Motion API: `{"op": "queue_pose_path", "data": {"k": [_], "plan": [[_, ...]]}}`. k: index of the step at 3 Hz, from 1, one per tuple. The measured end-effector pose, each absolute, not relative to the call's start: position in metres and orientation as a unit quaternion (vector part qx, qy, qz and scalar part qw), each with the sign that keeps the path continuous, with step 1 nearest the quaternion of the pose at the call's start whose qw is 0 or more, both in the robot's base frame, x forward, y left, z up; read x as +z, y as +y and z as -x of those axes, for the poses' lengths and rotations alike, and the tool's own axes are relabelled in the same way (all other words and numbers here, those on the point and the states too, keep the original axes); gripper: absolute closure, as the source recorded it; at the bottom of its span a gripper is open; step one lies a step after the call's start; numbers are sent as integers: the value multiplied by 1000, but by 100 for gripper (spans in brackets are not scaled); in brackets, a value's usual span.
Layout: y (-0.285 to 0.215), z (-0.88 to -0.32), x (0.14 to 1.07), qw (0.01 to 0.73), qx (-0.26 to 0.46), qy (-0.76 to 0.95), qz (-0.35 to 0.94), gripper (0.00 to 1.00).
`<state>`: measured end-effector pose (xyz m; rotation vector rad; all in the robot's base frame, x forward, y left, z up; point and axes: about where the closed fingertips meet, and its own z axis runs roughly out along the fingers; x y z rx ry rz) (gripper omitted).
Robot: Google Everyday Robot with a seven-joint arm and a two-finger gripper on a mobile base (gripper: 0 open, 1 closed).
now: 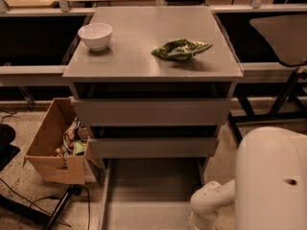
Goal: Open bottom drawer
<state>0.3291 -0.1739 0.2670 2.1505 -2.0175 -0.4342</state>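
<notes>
A grey drawer cabinet point(153, 66) stands in the middle of the camera view. Its top drawer point(151, 111) and middle drawer point(153, 146) are pushed in. The bottom drawer point(153, 190) is pulled out toward me, and its bare grey inside shows down to the lower edge. My white arm point(268, 176) fills the lower right, and a joint point(207, 207) reaches down beside the drawer's right wall. My gripper is out of view, below the bottom edge.
A white bowl point(95, 35) and a green crumpled bag point(181, 49) lie on the cabinet top. An open cardboard box point(55, 150) with clutter stands on the floor to the left, with cables point(43, 200) near it. Table frames flank both sides.
</notes>
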Motion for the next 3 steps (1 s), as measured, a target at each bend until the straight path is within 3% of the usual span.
{"op": "queue_pose_path", "data": {"k": [1, 3], "plan": [[-175, -272, 348, 80, -141, -678, -717, 0], [-182, -233, 447, 60, -83, -736, -670, 0]]}}
